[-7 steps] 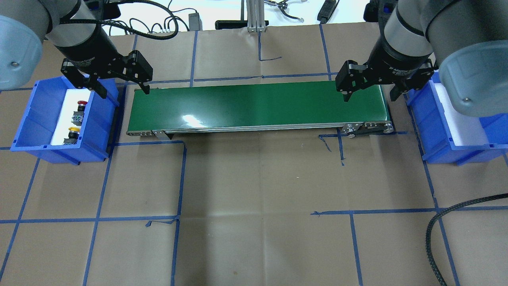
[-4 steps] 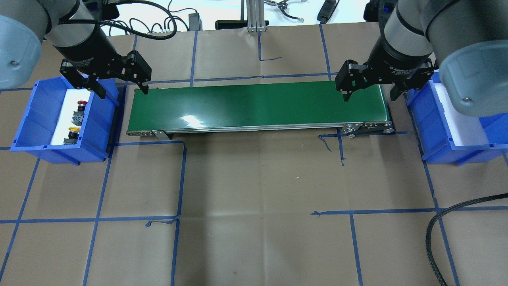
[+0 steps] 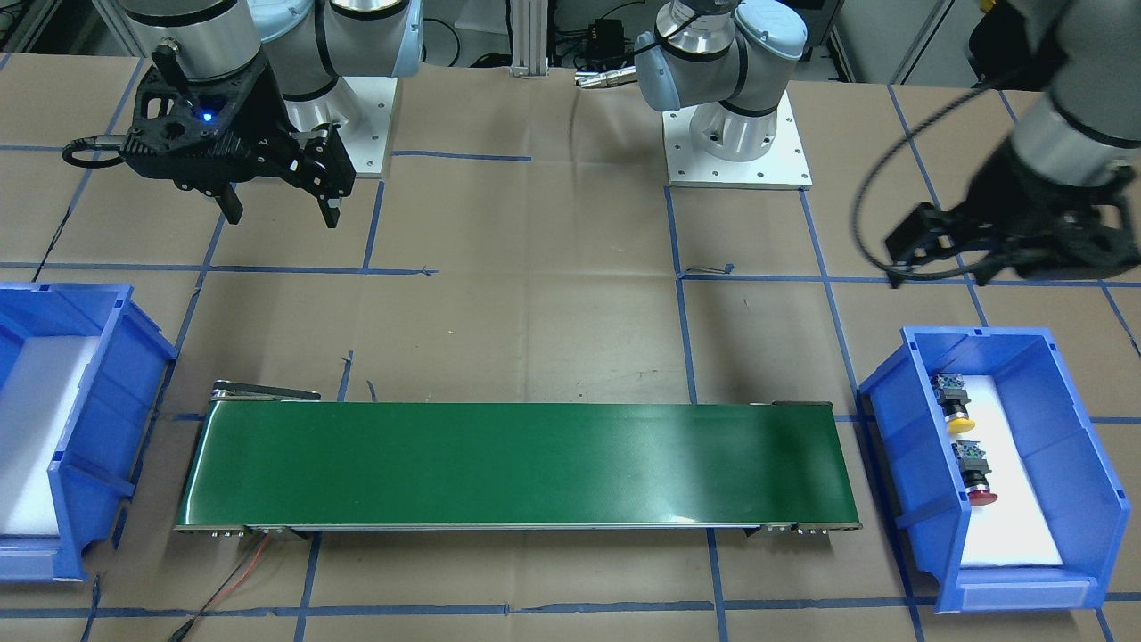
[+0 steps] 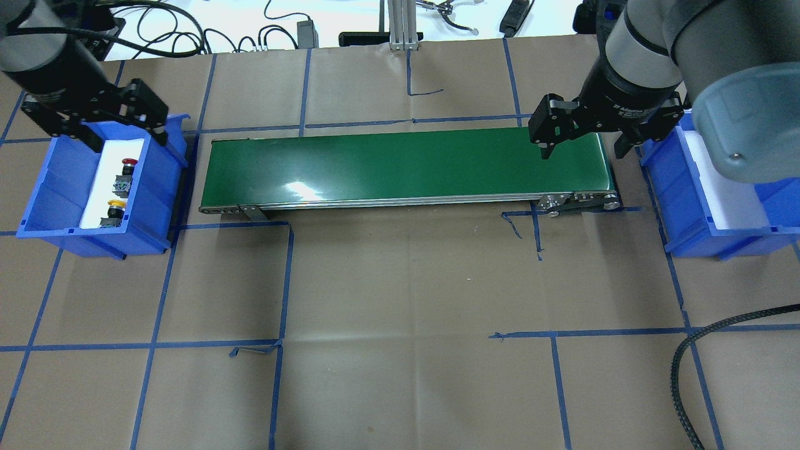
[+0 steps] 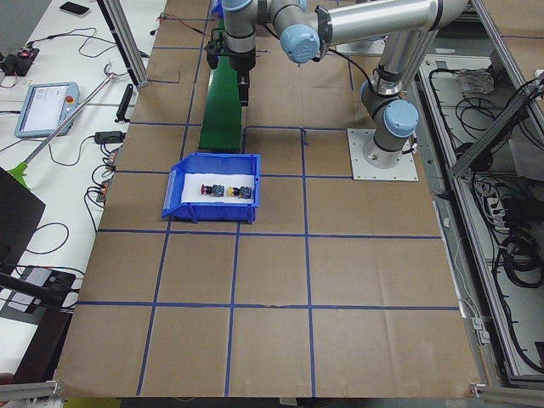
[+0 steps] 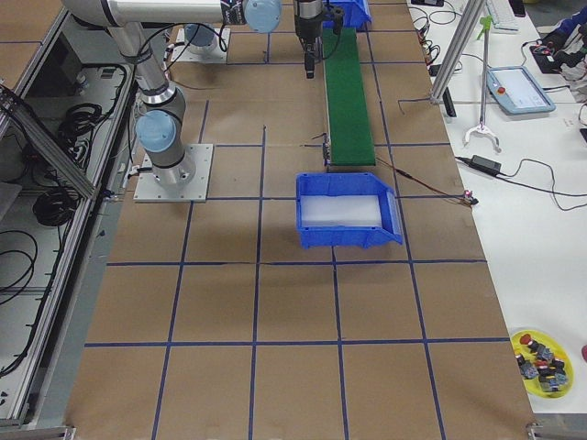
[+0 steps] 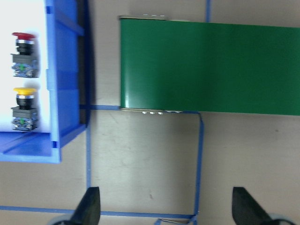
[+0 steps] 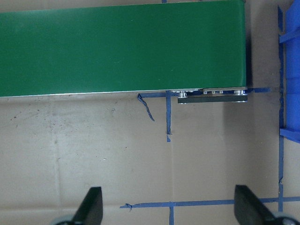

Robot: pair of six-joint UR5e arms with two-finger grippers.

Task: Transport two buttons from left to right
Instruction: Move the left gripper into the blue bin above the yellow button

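The two buttons lie on white foam in the left blue bin [image 4: 56, 187]. The red-capped button [image 4: 127, 164] is farther from me and the yellow-capped button [image 4: 114, 205] nearer; both show in the left wrist view as red [image 7: 23, 51] and yellow [image 7: 24, 105], and in the front view as red [image 3: 976, 486] and yellow [image 3: 956, 406]. My left gripper [image 4: 128, 134] is open and empty, above the bin's far end. My right gripper [image 4: 584, 149] is open and empty, above the right end of the green conveyor belt [image 4: 406, 162].
The right blue bin [image 4: 681, 187] holds only white foam and stands just past the belt's right end. Blue tape lines cross the brown paper table. A black cable [image 4: 687, 362] lies at the near right. A yellow dish of spare buttons [image 6: 541, 362] sits on a side bench.
My left gripper has moved left, from over the belt's left end to over the far end of the left bin. The right arm and the buttons have not moved.
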